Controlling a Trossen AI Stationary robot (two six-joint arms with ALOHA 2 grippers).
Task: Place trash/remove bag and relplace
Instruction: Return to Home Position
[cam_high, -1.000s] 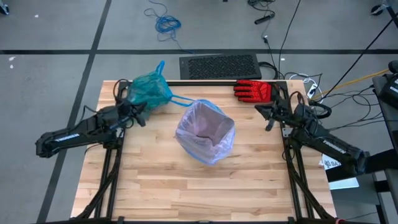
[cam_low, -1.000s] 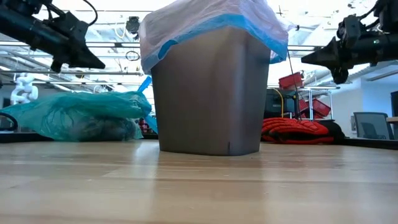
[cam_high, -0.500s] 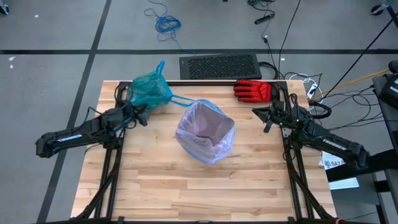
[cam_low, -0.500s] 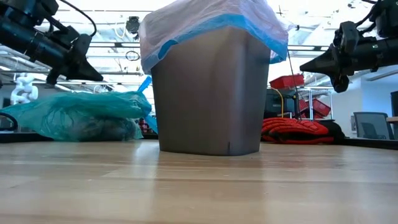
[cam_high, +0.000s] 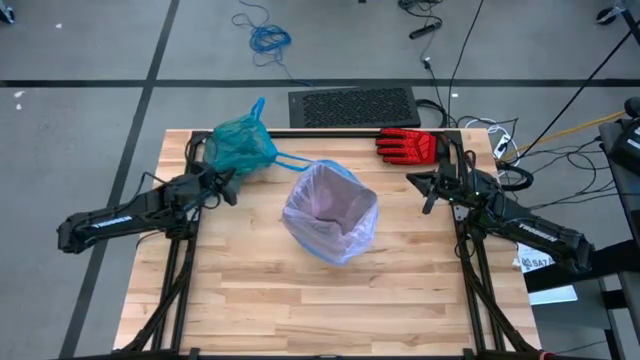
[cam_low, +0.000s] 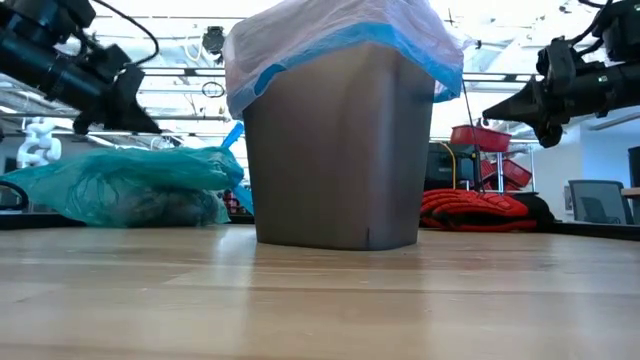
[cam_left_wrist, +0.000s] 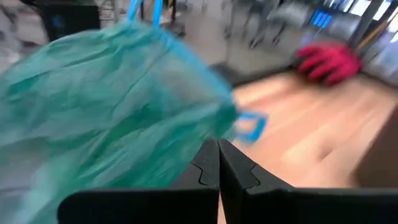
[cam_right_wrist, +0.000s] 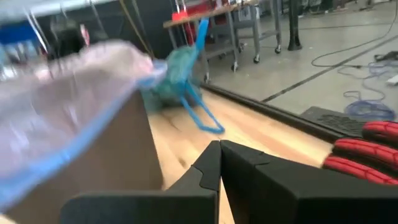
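Ahead of the left hand (cam_left_wrist: 218, 163), the teal bag (cam_left_wrist: 106, 106) was smeared by blur and ran off the picture's edge; what it held showed in the low view only as dark shapes through the plastic. Beyond the right hand (cam_right_wrist: 219, 163), the bin (cam_right_wrist: 93, 163) was blurred and cut off at the edge, and the red glove (cam_right_wrist: 364, 167) showed only its fingers. From above, the pink liner (cam_high: 330, 212) hid the bin's walls.

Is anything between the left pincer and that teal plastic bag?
Nothing visible does. The left pincer, shut, hangs close beside the translucent teal plastic bag, open air between them. The right pincer waits across the wooden table.
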